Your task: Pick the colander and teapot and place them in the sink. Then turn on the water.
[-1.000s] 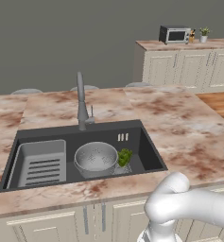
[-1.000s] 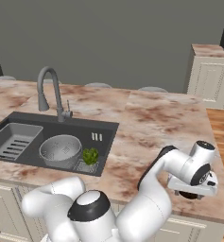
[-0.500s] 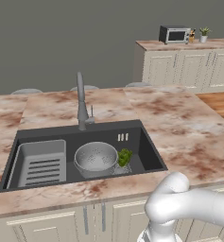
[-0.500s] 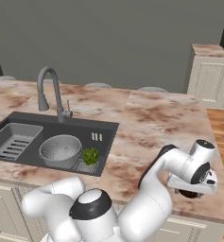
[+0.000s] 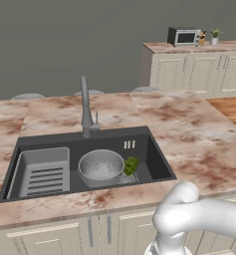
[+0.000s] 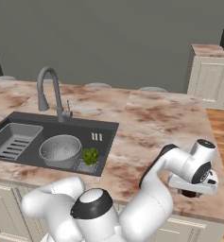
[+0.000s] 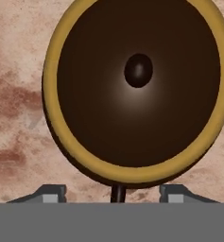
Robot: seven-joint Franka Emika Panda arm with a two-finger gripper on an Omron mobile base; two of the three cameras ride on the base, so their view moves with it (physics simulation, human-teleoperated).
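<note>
In the hand view the teapot [image 7: 137,90] is seen from straight above, dark brown with a gold rim and a small knob, standing on the marble. My gripper [image 7: 113,194] hangs close over it, open, its fingertips [image 7: 52,193] wide apart at the pot's near edge. I cannot tell whether they touch it. In the right base view my hand [image 6: 194,178] is low over the counter's front right corner and covers the teapot. The colander [image 5: 100,165] [image 6: 60,150] sits upright in the dark sink [image 5: 158,160], below the grey tap [image 5: 84,107]. No water runs.
A grey ribbed tray [image 5: 42,172] lies in the sink's left half and a green leafy bunch [image 5: 131,165] lies right of the colander. Bare marble counter [image 5: 189,129] stretches between sink and hand. Cabinets with a microwave [image 5: 183,36] stand far back.
</note>
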